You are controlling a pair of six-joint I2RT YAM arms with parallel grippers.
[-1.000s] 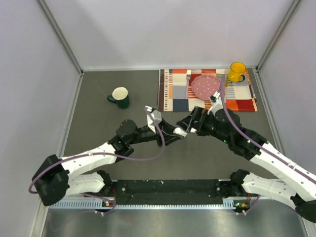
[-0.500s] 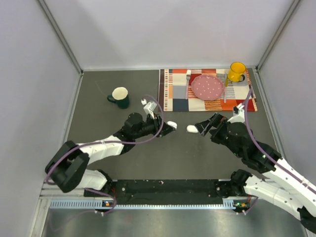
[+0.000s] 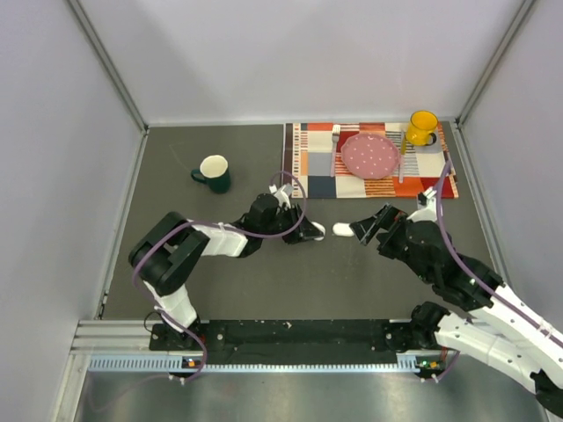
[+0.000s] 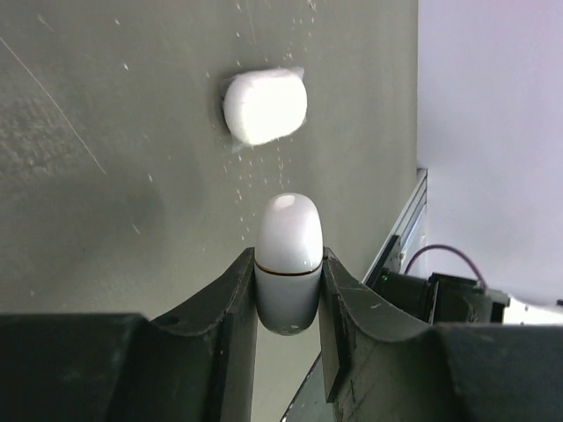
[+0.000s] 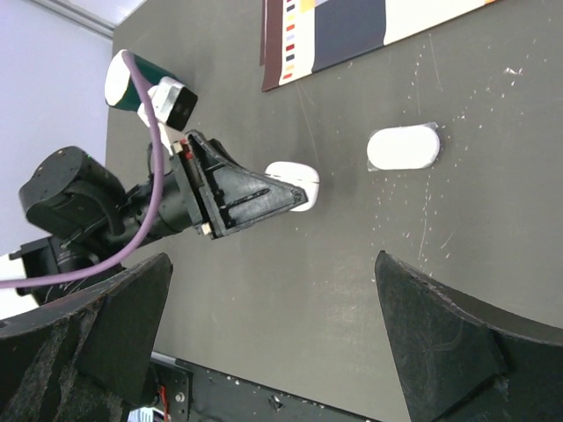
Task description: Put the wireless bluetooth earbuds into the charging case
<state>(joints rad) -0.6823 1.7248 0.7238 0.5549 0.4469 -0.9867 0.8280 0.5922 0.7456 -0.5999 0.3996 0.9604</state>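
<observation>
My left gripper (image 4: 288,260) is shut on a white oval charging case (image 4: 288,251) with a thin seam line; the case sticks out past the fingertips, low over the table. Just ahead of it, a second white oblong case-like piece (image 4: 264,105) lies flat on the grey table (image 3: 264,281), apart from the held case. In the top view the held case (image 3: 317,230) and the loose piece (image 3: 343,229) sit side by side, with the left gripper (image 3: 308,232) on one side and my right gripper (image 3: 369,226) on the other. The right gripper (image 5: 273,264) stands wide open and empty. No earbuds are in view.
A dark green mug (image 3: 214,173) stands at the back left. A patterned placemat (image 3: 308,176) at the back right carries a pink plate (image 3: 369,156), a fork (image 3: 334,145) and a yellow mug (image 3: 422,128). Grey walls close in both sides.
A second ago both grippers met at mid-table. The right gripper has since drawn back to the right, open. The left gripper has lowered the case towards the table.
</observation>
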